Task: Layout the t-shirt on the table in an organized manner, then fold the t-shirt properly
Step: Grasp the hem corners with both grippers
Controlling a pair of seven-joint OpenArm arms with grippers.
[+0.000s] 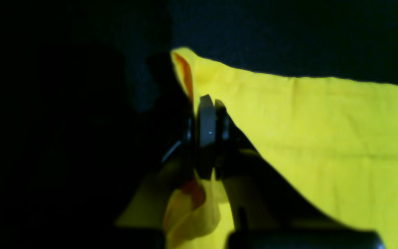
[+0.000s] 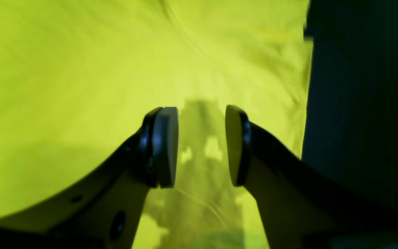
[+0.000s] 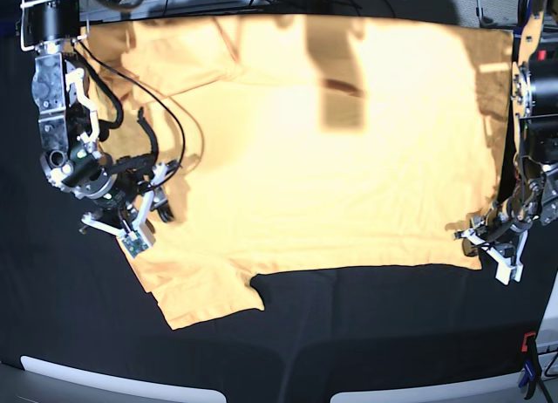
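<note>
The shirt (image 3: pixel 305 150) lies spread nearly flat across the bench (image 3: pixel 349 333), neck and sleeves toward the base view's left, hem toward its right. This looks like the end of laying out and the start of folding: the cloth is mostly smooth, with a few shallow creases and one sleeve sticking out at the lower left.

The left pincer (image 1: pixel 208 103) is clamped on the shirt's hem corner; in its wrist view the jaws stand pressed together with a pinch of yellow cloth bunched between and below them. In the base view it sits at the lower right corner of the shirt (image 3: pixel 488 237).

The right pincer (image 2: pixel 201 145) hovers over the shoulder and sleeve area with its jaws partly apart and nothing between them (only its shadow falls on the cloth beneath).

The next move, I judge, calls for the right pincer to drop and pinch the shoulder edge, so both ends of the near side are held. Then both arms can lift and carry that side over evenly; lifting with only the hem held would likely skew the cloth.
</note>
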